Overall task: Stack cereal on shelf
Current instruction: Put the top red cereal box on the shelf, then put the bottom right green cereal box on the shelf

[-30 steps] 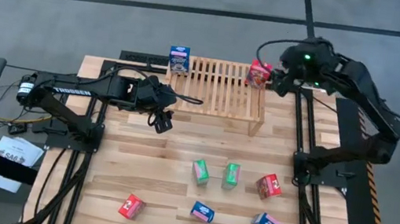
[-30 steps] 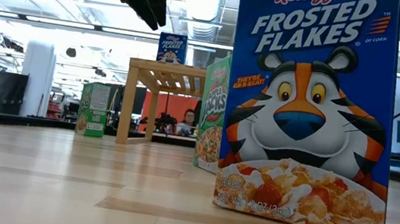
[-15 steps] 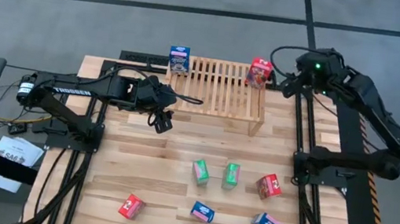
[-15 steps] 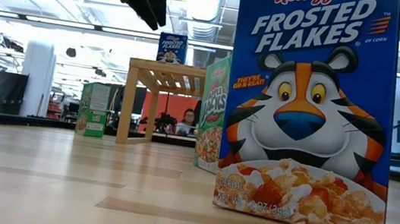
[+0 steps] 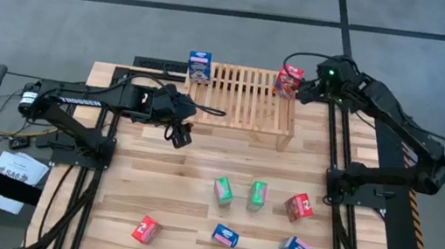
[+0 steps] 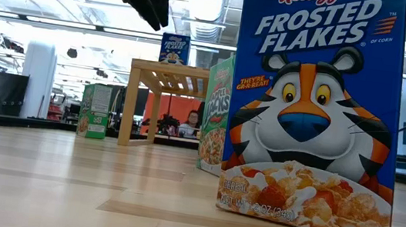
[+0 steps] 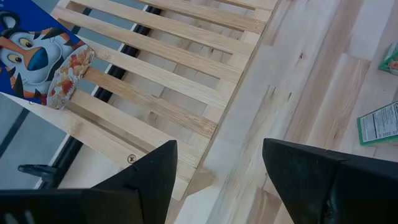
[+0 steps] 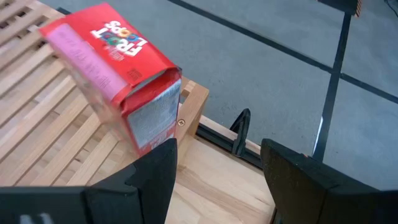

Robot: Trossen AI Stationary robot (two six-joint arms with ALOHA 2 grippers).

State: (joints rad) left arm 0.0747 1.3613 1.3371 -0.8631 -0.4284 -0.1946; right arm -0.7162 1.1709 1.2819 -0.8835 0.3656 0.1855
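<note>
Where slats end: rack [image 5: 244, 101], two boxes [image 5: 199, 65]

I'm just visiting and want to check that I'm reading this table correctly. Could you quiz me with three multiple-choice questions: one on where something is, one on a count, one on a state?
1. Where does the red box on the shelf stand?
A. at the corner nearest the right tool
B. in the middle of the slats
C. under the shelf

2. How many cereal boxes lie on the tabletop, off the shelf?
A. four
B. six
C. nine

3. What is the left tool holding?
A. a blue box
B. a green box
C. nothing

Answers: 1 A, the high view shows the box at the shelf's far right corner. 2 B, six are scattered in front of the shelf. 3 C, the gap between its fingers is empty.
</note>
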